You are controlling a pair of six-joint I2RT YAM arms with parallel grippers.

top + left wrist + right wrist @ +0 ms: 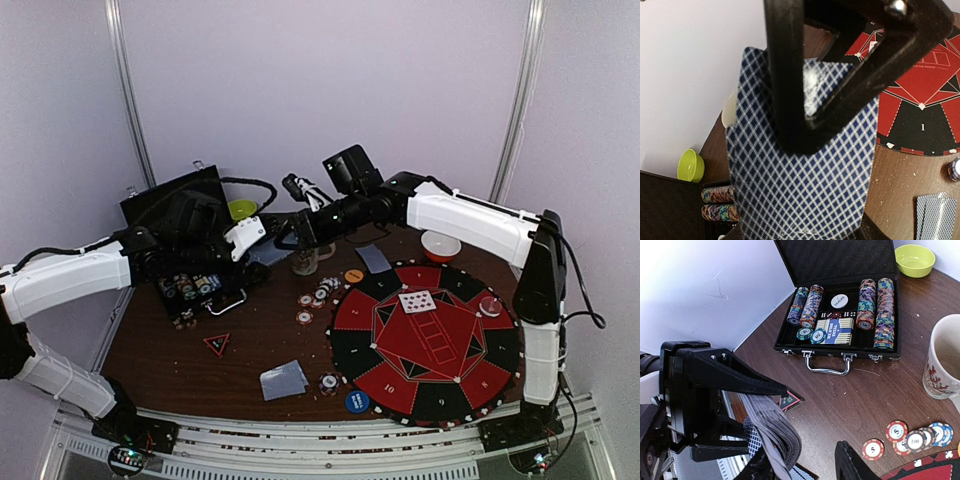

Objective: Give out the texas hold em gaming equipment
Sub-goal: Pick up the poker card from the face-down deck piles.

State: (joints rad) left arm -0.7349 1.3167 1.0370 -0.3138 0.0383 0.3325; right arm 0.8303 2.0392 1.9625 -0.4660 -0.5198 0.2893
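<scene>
My left gripper point(245, 238) is shut on a deck of blue-checked playing cards point(800, 185), held on edge above the table's back left; the deck fills the left wrist view. My right gripper point(805, 465) reaches across to that deck point(772, 430). Its jaws stand apart, the deck's edge lies by its left finger and bare wood shows between them. One right finger point(790, 100) crosses the top card. Loose striped chips point(315, 297) lie near the round red-and-black board point(470, 385), which carries face-up cards point(416, 301) and a clear disc point(490, 306). Orange point(353, 275) and blue point(357, 401) discs lie beside it.
An open black case point(840, 352) with rows of chips sits at the back left, a green bowl point(914, 259) behind it. A white patterned mug point(945, 357) stands under the arms. A red-rimmed bowl point(440, 245), a triangular marker point(217, 344) and face-down cards point(283, 380) lie around.
</scene>
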